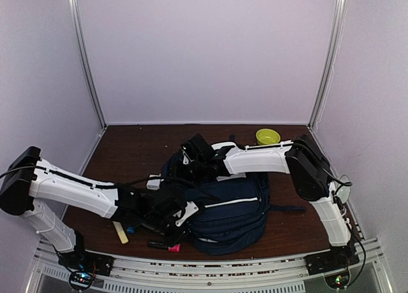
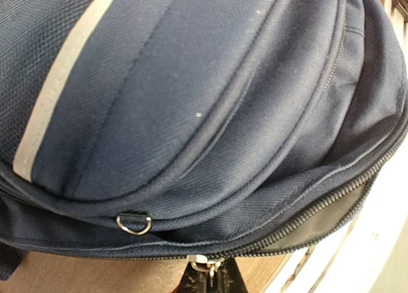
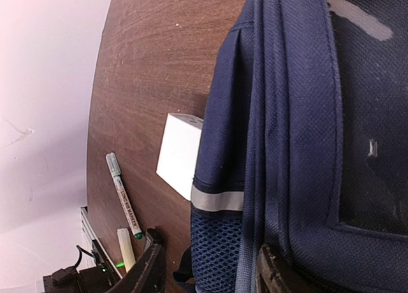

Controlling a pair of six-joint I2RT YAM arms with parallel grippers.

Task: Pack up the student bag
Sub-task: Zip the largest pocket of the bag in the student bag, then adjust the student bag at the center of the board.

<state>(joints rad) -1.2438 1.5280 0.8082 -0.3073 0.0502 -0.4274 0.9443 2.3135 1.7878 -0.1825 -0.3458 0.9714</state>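
The student bag [image 1: 226, 204], navy with white stripes, lies in the middle of the table. It fills the left wrist view, where its zipper [image 2: 299, 220] runs along the lower edge. My left gripper [image 2: 209, 281] is at the bag's near left side [image 1: 185, 213], shut on the metal zipper pull [image 2: 205, 265]. My right gripper [image 1: 199, 156] is at the bag's far top edge. In the right wrist view it [image 3: 210, 271] stands open astride the bag's side and its blue mesh pocket [image 3: 213, 248]. One of its fingers [image 3: 274, 274] rests against the fabric, the other [image 3: 150, 267] stands clear of it.
A white box [image 3: 180, 154] lies against the bag's left side. A green-tipped marker [image 3: 123, 195] and a cream stick [image 3: 126, 248] lie on the brown table near the front left. A pink-and-black pen [image 1: 164, 246] lies at the front edge. A yellow-green bowl [image 1: 268, 136] sits at the back right.
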